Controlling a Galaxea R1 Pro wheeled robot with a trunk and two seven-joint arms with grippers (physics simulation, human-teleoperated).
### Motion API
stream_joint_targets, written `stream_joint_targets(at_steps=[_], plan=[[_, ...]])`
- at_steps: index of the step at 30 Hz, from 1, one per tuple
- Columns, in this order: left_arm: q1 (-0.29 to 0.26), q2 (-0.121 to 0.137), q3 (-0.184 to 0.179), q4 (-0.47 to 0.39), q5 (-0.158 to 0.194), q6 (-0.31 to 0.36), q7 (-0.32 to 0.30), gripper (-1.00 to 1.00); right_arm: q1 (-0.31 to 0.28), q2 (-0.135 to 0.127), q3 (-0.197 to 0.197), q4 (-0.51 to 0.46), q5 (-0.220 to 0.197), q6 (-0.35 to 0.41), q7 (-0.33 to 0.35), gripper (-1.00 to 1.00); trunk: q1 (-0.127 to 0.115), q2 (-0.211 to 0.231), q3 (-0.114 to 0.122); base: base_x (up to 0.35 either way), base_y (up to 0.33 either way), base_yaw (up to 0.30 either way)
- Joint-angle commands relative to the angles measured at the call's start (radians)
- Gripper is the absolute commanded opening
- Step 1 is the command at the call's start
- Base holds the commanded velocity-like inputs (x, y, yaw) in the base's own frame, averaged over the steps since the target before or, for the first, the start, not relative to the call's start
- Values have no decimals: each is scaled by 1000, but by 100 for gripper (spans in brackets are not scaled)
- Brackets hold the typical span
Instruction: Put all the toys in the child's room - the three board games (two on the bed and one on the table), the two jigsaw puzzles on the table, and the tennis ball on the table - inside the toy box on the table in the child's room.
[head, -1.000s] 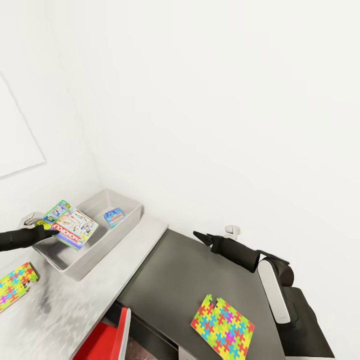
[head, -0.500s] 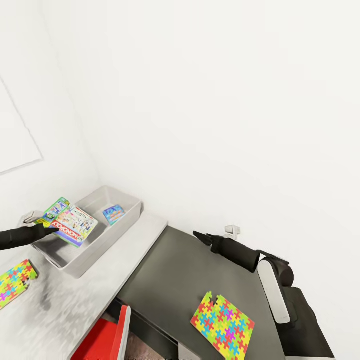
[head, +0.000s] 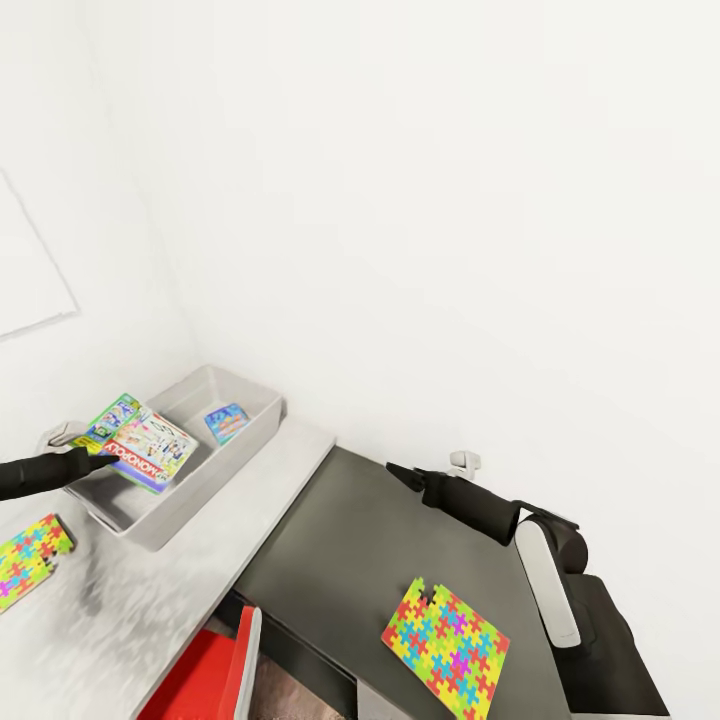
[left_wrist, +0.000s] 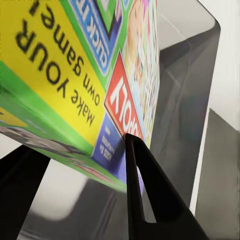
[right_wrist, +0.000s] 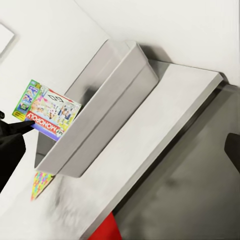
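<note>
My left gripper (head: 98, 461) is shut on a Monopoly board game (head: 142, 447), held tilted over the near end of the light grey toy box (head: 170, 522). In the left wrist view the game (left_wrist: 75, 70) is pinched between the black fingers (left_wrist: 145, 195). A bluish board game (head: 226, 422) lies inside the toy box. One jigsaw puzzle (head: 28, 560) lies on the white table (head: 200, 570) at the left edge. The other jigsaw puzzle (head: 446, 640) lies on the dark side unit. My right gripper (head: 402, 471) hovers open over that unit, holding nothing. The tennis ball is out of view.
The dark grey side unit (head: 370, 550) adjoins the table on the right, below a white wall. A red chair (head: 205, 685) stands at the table's front edge. A small white fixture (head: 464, 460) sits by the wall behind my right arm.
The whole head view has shifted slightly, so the camera moved. My left gripper still holds the Monopoly game over the toy box. The right arm has not moved.
</note>
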Motion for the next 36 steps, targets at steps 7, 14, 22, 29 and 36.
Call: stream_joint_targets(at_steps=[7,14,22,29,36], plan=[[-1,0,0,0,-2,1,-50,-100,-1,0,-3,0,-2,7,3,100,0,-1,-13,0,0,0],[-1,0,0,0,-3,-8,-55,-100,-1,0,-3,0,-2,7,3,100,0,-1,-24,0,0,0],[-1,0,0,0,-3,-10,-55,-100,-1,0,-3,0,-2,7,3,100,0,-1,-38,0,0,0],[-1,0,0,0,-7,-11,-54,-100,-1,0,-3,0,-2,7,3,100,0,-1,-49,0,0,0],[-1,0,0,0,-7,-48,-55,-100,-1,0,-3,0,-2,7,3,100,0,-1,-60,0,0,0]])
